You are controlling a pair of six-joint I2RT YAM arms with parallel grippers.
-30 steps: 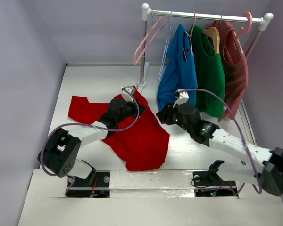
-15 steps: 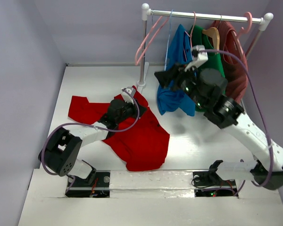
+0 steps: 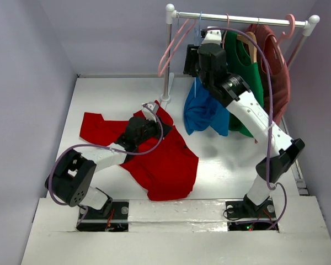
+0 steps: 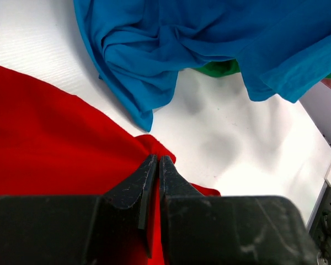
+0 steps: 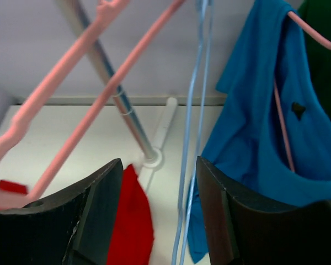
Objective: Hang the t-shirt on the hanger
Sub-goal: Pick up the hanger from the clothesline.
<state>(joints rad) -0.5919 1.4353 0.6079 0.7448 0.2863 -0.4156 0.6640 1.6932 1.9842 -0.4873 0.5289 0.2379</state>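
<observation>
The red t-shirt lies spread on the white table. My left gripper holds its upper edge raised above the table, shut on a fold of the red fabric; in the left wrist view the jaws are pressed together. The light-blue hanger hangs from the rail beside the blue shirt. My right gripper is raised to it and open. In the right wrist view the hanger's thin wires run down between the open fingers, nearer the right finger, with no visible contact.
A clothes rack stands at the back; its post meets the table by the t-shirt. On the rail hang pink hangers, a blue shirt, a green shirt on a wooden hanger, and a dark maroon shirt. Walls close both sides.
My right arm has risen from low over the table beside the blue shirt up to the rail, bringing its open gripper to the light-blue hanger. The left gripper and t-shirt have not moved.
</observation>
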